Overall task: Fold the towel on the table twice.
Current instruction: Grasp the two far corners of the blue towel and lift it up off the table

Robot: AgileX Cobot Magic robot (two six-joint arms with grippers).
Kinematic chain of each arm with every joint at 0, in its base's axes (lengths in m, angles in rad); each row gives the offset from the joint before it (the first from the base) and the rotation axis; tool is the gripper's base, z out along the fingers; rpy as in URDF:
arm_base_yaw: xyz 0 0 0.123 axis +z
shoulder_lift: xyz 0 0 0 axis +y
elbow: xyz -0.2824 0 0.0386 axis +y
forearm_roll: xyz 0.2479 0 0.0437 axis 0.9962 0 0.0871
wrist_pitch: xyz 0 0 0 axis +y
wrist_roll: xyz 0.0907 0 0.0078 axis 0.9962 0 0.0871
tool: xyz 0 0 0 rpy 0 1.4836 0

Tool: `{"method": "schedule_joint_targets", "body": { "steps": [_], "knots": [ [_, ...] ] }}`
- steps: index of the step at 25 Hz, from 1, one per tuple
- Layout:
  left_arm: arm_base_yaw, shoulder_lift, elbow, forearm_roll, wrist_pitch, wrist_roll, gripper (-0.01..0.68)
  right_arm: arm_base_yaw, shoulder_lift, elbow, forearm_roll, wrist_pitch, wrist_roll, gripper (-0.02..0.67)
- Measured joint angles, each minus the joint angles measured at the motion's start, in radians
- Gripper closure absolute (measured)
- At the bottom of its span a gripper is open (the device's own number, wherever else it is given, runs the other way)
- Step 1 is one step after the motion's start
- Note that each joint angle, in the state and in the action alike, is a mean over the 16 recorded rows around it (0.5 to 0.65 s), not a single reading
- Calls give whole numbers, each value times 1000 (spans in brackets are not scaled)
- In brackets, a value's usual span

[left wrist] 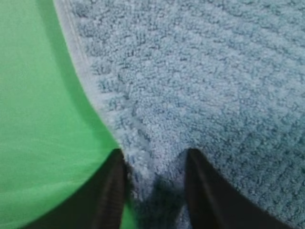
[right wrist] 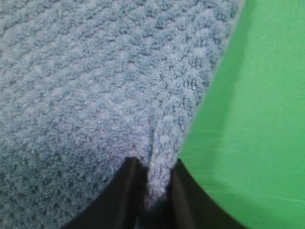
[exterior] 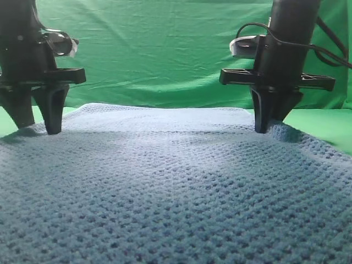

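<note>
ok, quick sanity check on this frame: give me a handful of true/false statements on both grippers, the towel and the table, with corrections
1. The right gripper pinches a raised ridge of the towel. True.
2. The left gripper is shut tight on a thin fold. False: its fingers stand apart, with towel edge between them.
3. Both grippers are at the towel's side edges in the exterior high view. True.
4. The towel is already folded in half. False: it lies spread in one layer.
5. Bare green table shows beside the towel's edge in both wrist views. True.
</note>
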Motion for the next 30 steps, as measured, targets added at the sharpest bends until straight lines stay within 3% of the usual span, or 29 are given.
{"method": "schedule_joint_targets", "body": {
  "steps": [5, 10, 19, 30],
  "knots": [
    [0, 14, -20, -21, 34, 5, 536, 1, 4, -3, 16, 2, 0, 601],
    [1, 22, -56, -34, 73, -1, 653, 1, 3, -12, 19, 10, -5, 645],
    [-1, -24, -217, -34, 143, -24, 673, 1, -13, -147, -28, 102, -19, 649],
    [-5, -139, -579, 28, 88, -46, 673, 0, -38, -657, -119, 182, -55, 649]
  ]
}}
